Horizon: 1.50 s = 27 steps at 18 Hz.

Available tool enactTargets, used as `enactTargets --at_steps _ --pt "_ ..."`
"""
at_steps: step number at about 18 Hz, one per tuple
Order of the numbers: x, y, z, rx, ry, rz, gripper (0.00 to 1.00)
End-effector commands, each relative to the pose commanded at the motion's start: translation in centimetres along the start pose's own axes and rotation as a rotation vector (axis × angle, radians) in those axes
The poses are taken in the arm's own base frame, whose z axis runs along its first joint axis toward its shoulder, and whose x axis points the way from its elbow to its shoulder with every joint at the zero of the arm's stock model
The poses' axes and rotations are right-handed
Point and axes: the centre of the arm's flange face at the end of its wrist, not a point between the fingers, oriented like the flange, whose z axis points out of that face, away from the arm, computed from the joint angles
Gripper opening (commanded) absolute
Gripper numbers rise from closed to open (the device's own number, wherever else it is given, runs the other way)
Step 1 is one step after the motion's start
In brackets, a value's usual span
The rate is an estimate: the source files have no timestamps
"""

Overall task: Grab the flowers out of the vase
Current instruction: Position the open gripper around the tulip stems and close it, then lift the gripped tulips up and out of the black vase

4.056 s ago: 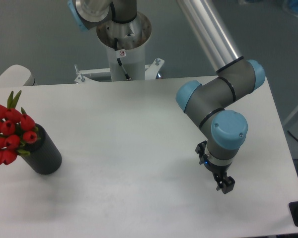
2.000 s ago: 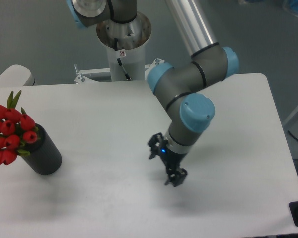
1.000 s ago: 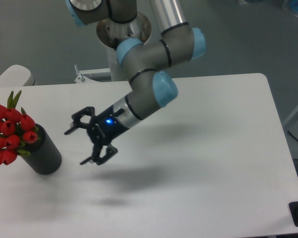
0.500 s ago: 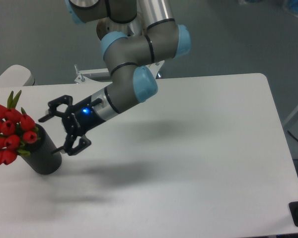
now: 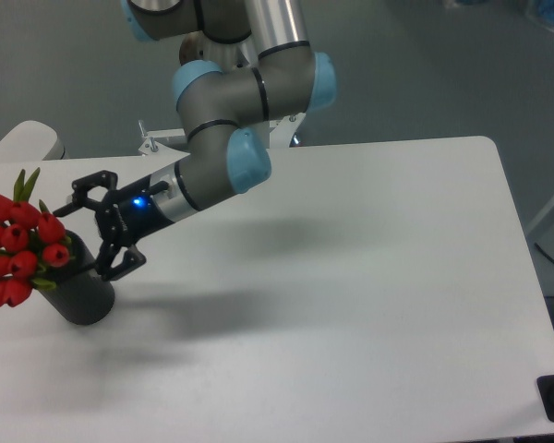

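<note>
red flowers (image 5: 20, 247) sit in the black vase (image 5: 81, 293); the pincer (image 5: 81, 238), spread wide and empty, hovers beside them.

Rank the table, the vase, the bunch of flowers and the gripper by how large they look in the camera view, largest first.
1. Table, by far the largest.
2. Flowers and vase: look about alike; the vase's top is partly hidden, so no ranking.
3. Gripper, open, looks slightly smaller, though it's raised nearer the camera.

You have the flowers (image 5: 20, 247), a tight bunch of red tulip buds with green leaf tips, sitting in the vase (image 5: 83, 291) and leaning out to the left. The vase is a matte black cylinder (tilted in this view) at the worktop's (image 5: 369, 305) left edge.
</note>
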Motion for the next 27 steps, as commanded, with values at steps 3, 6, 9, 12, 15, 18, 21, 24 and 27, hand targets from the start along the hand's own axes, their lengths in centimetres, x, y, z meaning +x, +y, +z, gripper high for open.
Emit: enactTargets --at_steps 3,6,9,12,15,18,21,24,27 --pt "0.0 -0.1 1.2 0.001 0.007 0.026 1.0" --pt "-0.1 0.4 2.0 -0.002 0.016 0.03 0.96" --pt "-0.1 0.3 2.0 0.001 0.017 0.028 0.57" --pt "-0.1 0.5 2.0 0.001 0.018 0.026 0.21" --pt "-0.2 0.2 1.7 0.003 0.009 0.035 0.13" --pt "-0.1 -0.1 1.1 0.007 -0.001 0.039 0.1" --pt "-0.5 -0.9 -0.2 0.038 -0.019 0.023 0.1" --pt "-0.8 -2.4 -2.6 0.097 -0.048 0.027 0.09" --pt "-0.8 -3.0 -3.5 0.14 -0.052 0.017 0.09"
